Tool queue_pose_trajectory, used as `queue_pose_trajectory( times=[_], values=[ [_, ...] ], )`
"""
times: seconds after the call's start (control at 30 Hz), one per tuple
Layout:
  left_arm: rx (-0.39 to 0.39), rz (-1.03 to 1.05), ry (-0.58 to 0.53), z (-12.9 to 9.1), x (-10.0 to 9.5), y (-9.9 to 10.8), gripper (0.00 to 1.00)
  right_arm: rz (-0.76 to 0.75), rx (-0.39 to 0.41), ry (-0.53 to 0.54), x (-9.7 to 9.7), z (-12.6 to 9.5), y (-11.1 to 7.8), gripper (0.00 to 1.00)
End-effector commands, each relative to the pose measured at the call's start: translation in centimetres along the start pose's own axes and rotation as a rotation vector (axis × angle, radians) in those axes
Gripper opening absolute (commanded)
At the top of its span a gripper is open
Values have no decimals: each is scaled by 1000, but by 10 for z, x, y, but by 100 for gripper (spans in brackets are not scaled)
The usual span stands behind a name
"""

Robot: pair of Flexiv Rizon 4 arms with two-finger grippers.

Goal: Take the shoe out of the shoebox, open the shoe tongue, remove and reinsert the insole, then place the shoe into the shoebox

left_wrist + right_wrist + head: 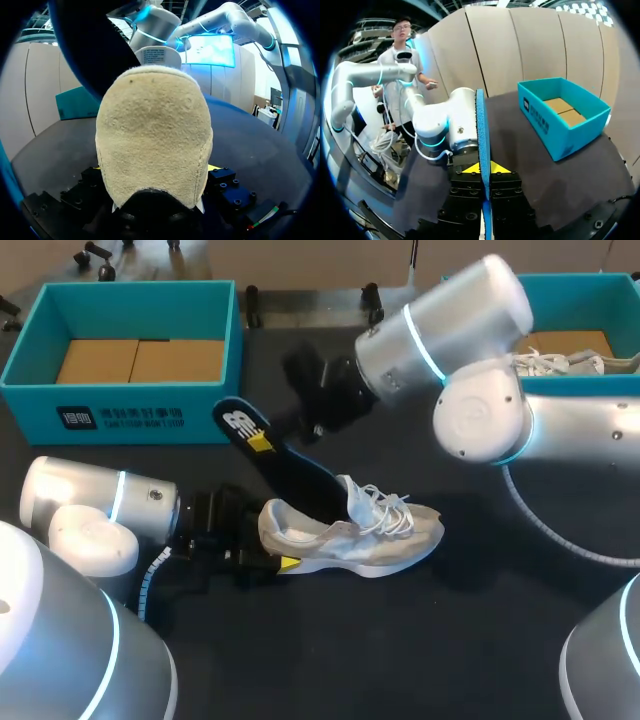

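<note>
- Shoe lies on its sole on the counter, outside the shoebox, near its printed wall.
- Insole sticks half out of the shoe, slanting up toward the shoebox.
- My left tool is clamped on the shoe's heel.
- My right tool is clamped on the insole.

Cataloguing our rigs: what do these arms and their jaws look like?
Both the left arm and right arm are glossy silver-white rounded casings with glowing cyan rings at the joints. Grey ribbed hoses trail off them. The jaws are black blocks with yellow tips.
</note>
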State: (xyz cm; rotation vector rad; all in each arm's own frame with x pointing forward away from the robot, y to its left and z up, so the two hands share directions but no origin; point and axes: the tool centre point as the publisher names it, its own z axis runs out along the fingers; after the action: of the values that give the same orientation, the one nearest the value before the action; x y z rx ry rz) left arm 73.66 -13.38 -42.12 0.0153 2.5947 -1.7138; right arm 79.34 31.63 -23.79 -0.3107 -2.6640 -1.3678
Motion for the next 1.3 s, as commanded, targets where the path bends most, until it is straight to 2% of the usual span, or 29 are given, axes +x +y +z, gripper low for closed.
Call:
queue_pose_trajectory(
  times=[0.03, 0.5, 0.57, 0.67, 0.83, 1.0, 1.17, 1.2, 1.27, 1.3],
  values=[
    [-5, 0, -1, 0, 1, 0, 0, -14, 22, -22, -2, 2, 16, 0],
    [-5, 0, -1, 0, 1, 0, 0, -14, 22, -22, -2, 2, 16, 0],
    [-5, 0, -1, 0, 1, 0, 0, -25, -33, -39, -1, 2, 16, 0],
    [-5, 0, -1, 0, 1, 0, 0, -33, -79, -1, -1, 2, 20, 0],
    [-5, 0, -1, 0, 1, 0, 0, -18, -220, -16, -1, -8, 35, 0],
    [-5, 0, -1, 0, 1, 0, 0, 33, -271, 21, 1, -26, 55, 0],
    [-5, 0, -1, 0, 1, 0, 0, 34, -376, 54, 3, -46, 75, 0],
    [-5, 0, -1, 0, 1, 0, 0, 26, -386, 52, 3, -51, 81, 0],
    [-5, 0, -1, 0, 1, 0, 0, -37, -351, 69, 3, -61, 93, 0],
    [-5, 0, -1, 0, 1, 0, 0, -37, -351, 69, 3, -61, 93, 0]
  ],
)
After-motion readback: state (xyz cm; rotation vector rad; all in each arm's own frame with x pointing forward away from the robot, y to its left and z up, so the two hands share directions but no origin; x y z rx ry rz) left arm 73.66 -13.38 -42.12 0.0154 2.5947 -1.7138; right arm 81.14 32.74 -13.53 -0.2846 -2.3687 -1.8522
